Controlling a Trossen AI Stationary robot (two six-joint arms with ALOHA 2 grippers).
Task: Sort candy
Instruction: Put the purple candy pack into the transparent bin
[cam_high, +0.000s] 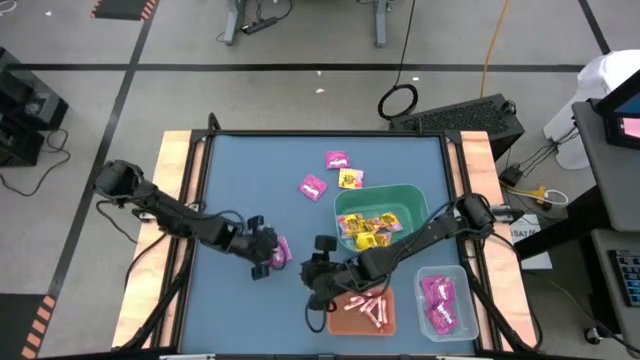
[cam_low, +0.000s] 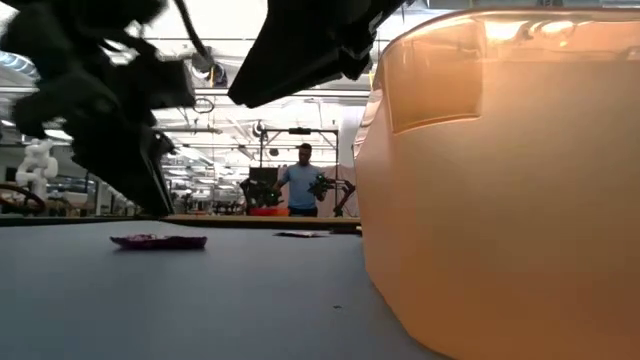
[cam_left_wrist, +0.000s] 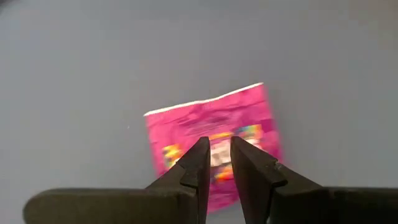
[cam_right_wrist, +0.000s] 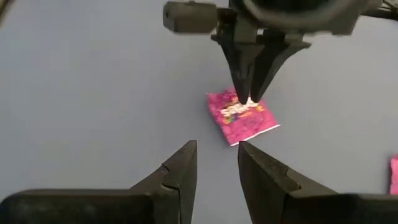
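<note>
Left end effector (cam_left_wrist: 215, 163) nearly closed over a magenta packet (cam_left_wrist: 214, 142) lying on the worktop (cam_high: 250, 180); right end effector (cam_right_wrist: 217, 163) slightly apart, holding nothing.

A big robot lab: a person (cam_low: 300, 180) stands by more robot arms (cam_low: 330, 190), with computers (cam_high: 465, 115) and cables (cam_high: 400, 100) around

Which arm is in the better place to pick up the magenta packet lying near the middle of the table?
The left. Its pincer is directly over the magenta packet, fingertips close together a little above it. The right pincer points at it from a distance, beside the orange bin.
</note>
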